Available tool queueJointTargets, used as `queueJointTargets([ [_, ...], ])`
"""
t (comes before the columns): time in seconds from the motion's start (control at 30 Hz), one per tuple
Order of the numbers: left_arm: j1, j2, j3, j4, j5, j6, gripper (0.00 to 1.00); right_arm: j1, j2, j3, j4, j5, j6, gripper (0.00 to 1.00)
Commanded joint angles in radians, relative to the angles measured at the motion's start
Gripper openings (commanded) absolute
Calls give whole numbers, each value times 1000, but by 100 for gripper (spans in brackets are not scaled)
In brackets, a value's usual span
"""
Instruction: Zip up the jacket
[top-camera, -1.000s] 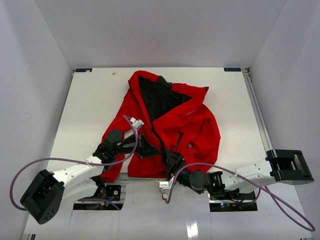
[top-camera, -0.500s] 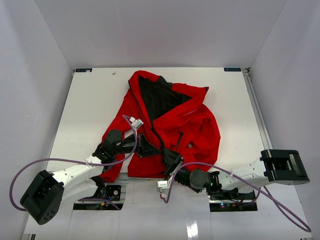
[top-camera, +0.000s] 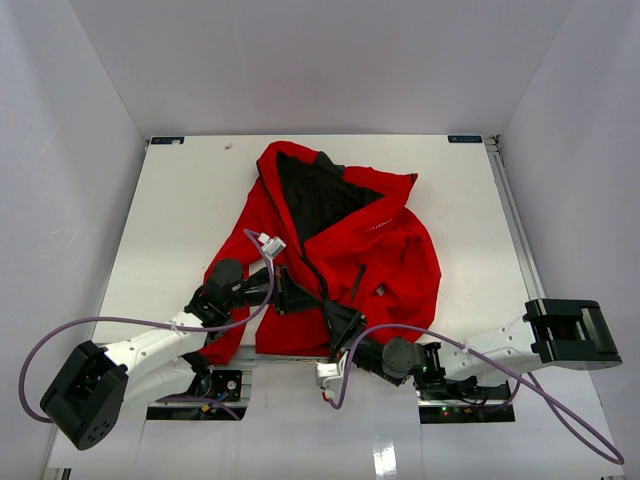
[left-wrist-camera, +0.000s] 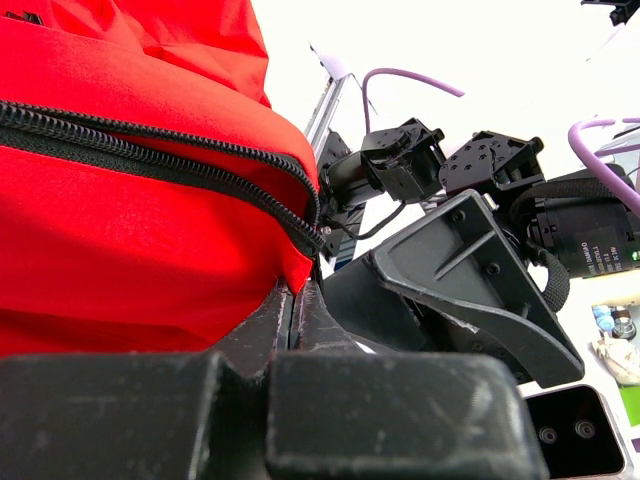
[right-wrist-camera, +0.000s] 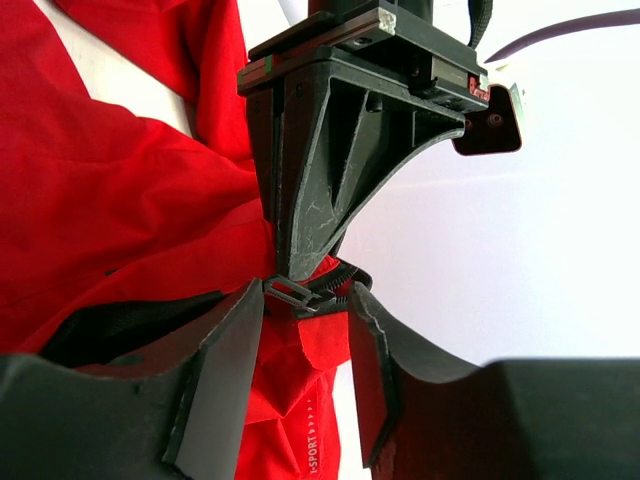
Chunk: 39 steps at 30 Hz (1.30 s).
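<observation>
Two grippers meet at near hem of jacket (top-camera: 385, 250). Jacket flat mid-table (top-camera: 180, 200), collar far, black lining (top-camera: 315, 195) exposed. Left gripper (left-wrist-camera: 297, 300) clamped on red hem, just beside zipper (left-wrist-camera: 150, 140) bottom end. Right gripper (right-wrist-camera: 307, 290) fingers spread, straddling metal pull (right-wrist-camera: 290, 293), not pinching it.

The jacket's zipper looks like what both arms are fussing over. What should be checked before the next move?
1. Left gripper clamped on jacket hem: ok.
2. Zipper pull between the right gripper fingers: ok.
3. Right gripper closed on the pull: not ok, open.
4. Both zipper ends seated in the slider: cannot tell.
5. Front zipped higher up: not ok, black lining shows.
</observation>
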Motion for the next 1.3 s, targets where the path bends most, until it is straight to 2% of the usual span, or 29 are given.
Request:
queueJointTargets([
  [0.0, 4, -23, -3, -8, 20, 8, 0, -5, -20, 21, 85, 5, 26, 43],
  [0.37, 4, -18, 1, -13, 17, 12, 0, -6, -24, 23, 88, 11, 32, 39],
  [0.9, 5, -19, 4, -8, 26, 9, 0, -9, 51, 75, 94, -1, 16, 39],
  [1.1, 5, -18, 4, -8, 29, 10, 0, -9, 70, 86, 114, 0, 12, 32],
  [1.27, 5, -19, 4, -12, 26, 14, 0, -10, 64, 85, 128, 2, 15, 22],
])
